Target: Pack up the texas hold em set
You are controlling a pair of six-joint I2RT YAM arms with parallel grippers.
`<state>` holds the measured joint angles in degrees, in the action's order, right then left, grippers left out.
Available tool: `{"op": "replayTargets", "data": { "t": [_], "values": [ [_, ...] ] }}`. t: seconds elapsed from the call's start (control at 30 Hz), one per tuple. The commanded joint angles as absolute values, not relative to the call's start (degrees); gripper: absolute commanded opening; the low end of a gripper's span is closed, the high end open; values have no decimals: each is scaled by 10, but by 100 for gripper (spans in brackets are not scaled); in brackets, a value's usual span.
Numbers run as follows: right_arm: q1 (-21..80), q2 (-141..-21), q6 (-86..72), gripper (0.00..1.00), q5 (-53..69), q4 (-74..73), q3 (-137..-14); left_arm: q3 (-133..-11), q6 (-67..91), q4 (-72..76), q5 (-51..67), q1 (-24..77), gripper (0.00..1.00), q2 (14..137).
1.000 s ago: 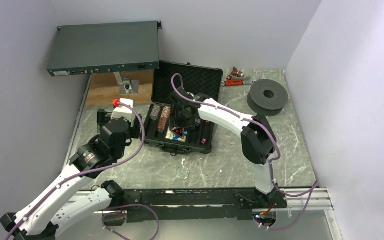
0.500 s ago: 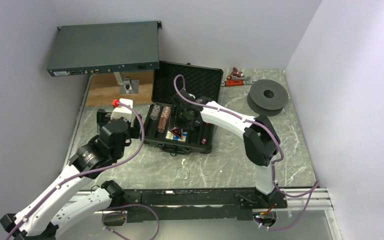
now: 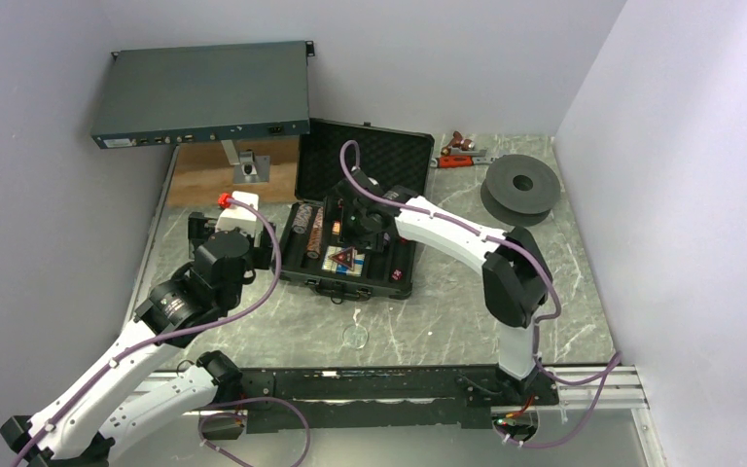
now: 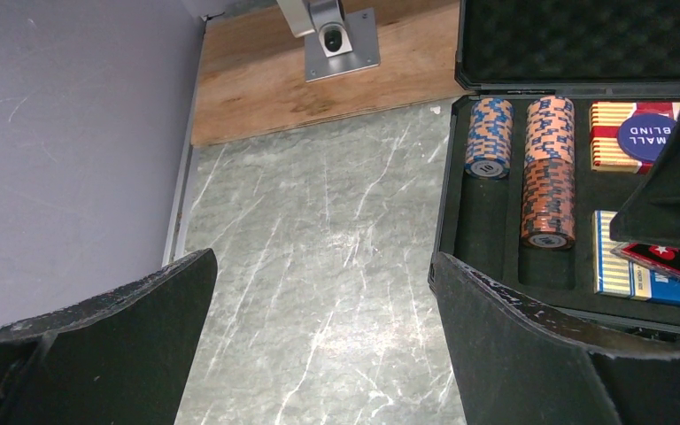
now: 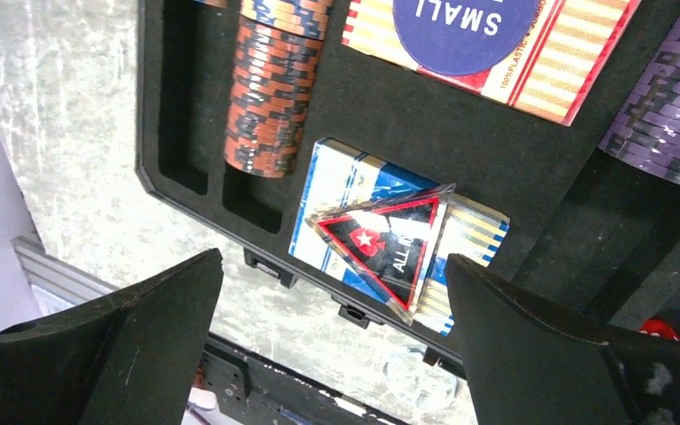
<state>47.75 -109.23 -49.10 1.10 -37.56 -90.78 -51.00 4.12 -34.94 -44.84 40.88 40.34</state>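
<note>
The black case [image 3: 397, 279] lies open in the middle of the table, its foam lid [image 3: 374, 156] tipped back. Its tray holds orange striped chips [image 5: 270, 88], blue striped chips [image 4: 489, 137], purple chips [image 5: 668, 115], a red card deck [image 5: 531, 71] under a blue round disc [image 5: 465, 22], and a blue card deck [image 5: 341, 199]. The triangular black-red marker [image 5: 381, 243] rests loose on the blue deck. My right gripper [image 5: 333, 258] hovers open just above it, holding nothing. My left gripper [image 4: 321, 257] is open over bare table, left of the case.
A grey-blue rack unit [image 3: 202, 94] stands at the back left over a wooden board [image 3: 204, 180] with a metal bracket [image 3: 250, 167]. At the back right are a black spool [image 3: 520, 190] and small red tools [image 3: 462, 151]. A clear round disc [image 3: 356, 336] lies in front of the case.
My right gripper has opened and let go of the triangular marker, which now lies on the blue deck. The right wrist has drawn back slightly. The left arm has not moved.
</note>
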Motion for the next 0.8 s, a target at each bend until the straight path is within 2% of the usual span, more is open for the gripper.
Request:
{"op": "replayTargets", "data": {
  "t": [0.0, 0.77],
  "values": [
    [481, -1026, -463, 100, 7, -345, -906, -521, 41, -332, -445, 404, 100, 404],
    [482, -758, -379, 100, -132, -222, -686, -514, 31, -319, -420, 403, 100, 410]
  ]
}}
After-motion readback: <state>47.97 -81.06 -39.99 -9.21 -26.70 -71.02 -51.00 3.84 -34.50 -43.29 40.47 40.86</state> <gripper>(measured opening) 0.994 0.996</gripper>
